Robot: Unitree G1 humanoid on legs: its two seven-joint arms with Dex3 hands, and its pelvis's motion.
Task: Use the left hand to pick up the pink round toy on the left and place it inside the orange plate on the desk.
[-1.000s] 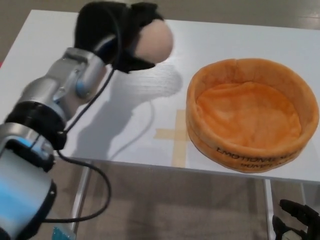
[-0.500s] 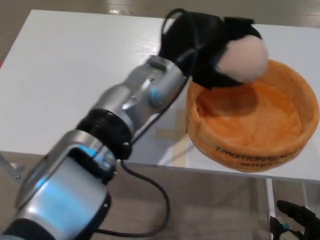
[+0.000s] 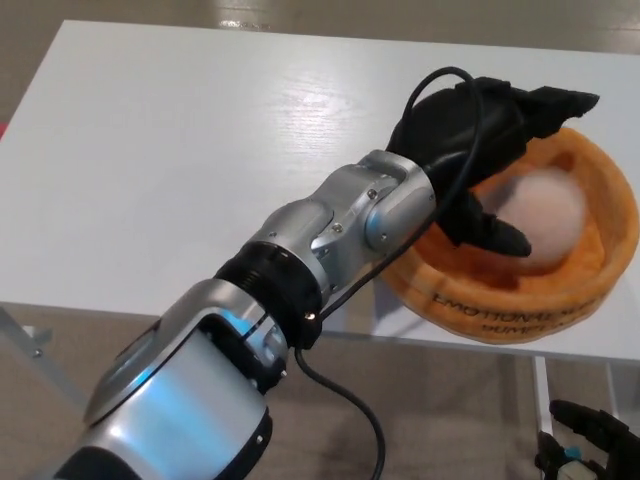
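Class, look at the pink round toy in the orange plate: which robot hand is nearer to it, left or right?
Left. The left robot hand is spread open right over the pink round toy inside the orange plate. The right robot hand hangs far below the desk edge.

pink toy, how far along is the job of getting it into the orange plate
Mostly done. The pink round toy already sits inside the orange plate on the white desk. The left hand is open over the plate, fingers spread around the toy rather than clamped on it. What is left: lifting that hand clear. The right hand hangs low beside the desk, not involved.
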